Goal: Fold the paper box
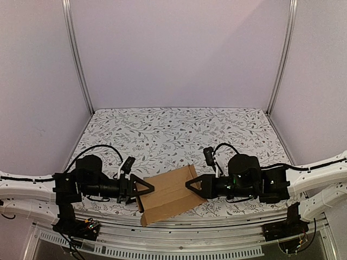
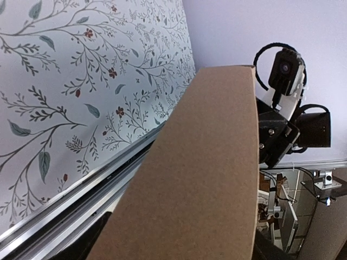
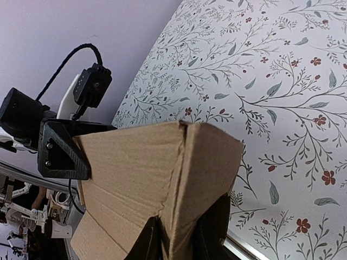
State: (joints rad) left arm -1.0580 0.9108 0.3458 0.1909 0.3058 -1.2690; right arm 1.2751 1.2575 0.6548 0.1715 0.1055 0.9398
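The paper box [image 1: 171,194] is a brown cardboard sheet, partly creased, held up near the table's front edge between my two arms. My right gripper [image 1: 191,184] comes at it from the right. In the right wrist view this gripper [image 3: 181,241] is shut on a folded-up flap of the paper box [image 3: 206,162], one finger on each side of the crease. My left gripper [image 1: 146,188] meets the sheet's left edge. In the left wrist view a cardboard panel [image 2: 200,179] lies face-on across the jaws and hides most of them. The dark finger parts show wide apart at the bottom corners.
The table carries a floral cloth [image 1: 179,130]. A metal rail [image 1: 179,230] runs along its near edge, just below the sheet. Purple walls and two aluminium posts [image 1: 78,59] close in the back and sides. Each wrist view shows the other arm's camera [image 2: 284,70].
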